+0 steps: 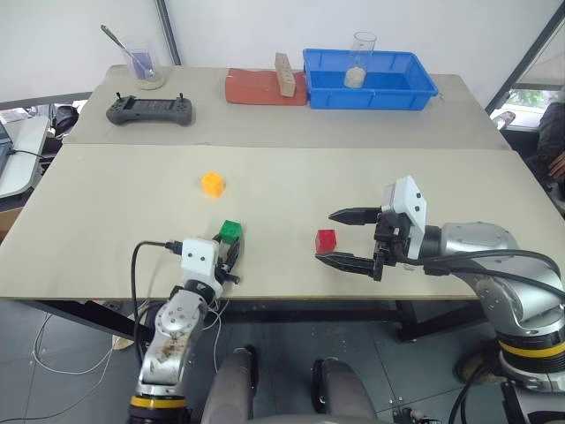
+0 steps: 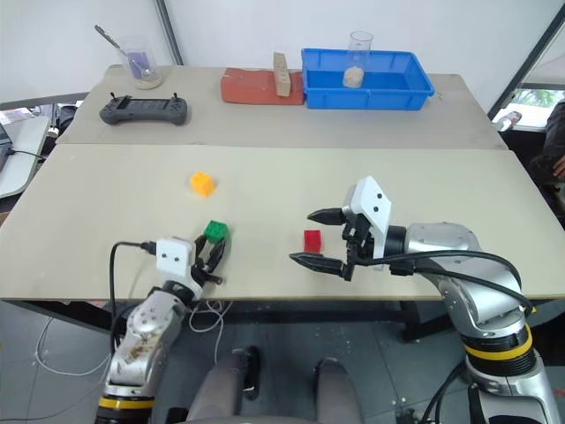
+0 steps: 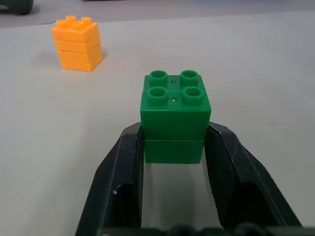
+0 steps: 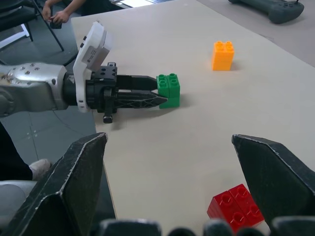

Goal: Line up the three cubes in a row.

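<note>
The green cube (image 3: 174, 118) stands on the beige table (image 1: 106, 230) near its front edge. My left gripper (image 1: 232, 253) is shut on the green cube, with one black finger (image 3: 125, 167) pressed against each lower side. The yellow-orange cube (image 1: 213, 184) stands free a little farther back and slightly to the left. To the right sits the red cube (image 1: 326, 240). My right gripper (image 2: 300, 235) hangs open above and just beside it, its fingers spread wide without touching it.
On the rear table are a blue bin (image 1: 406, 93) holding a glass (image 1: 360, 60), a red mat (image 1: 256, 88) with a tan wooden block (image 1: 283, 73), a black controller (image 1: 150, 110) and a beaker with a spoon (image 1: 141, 64). The table's front edge is close to both grippers.
</note>
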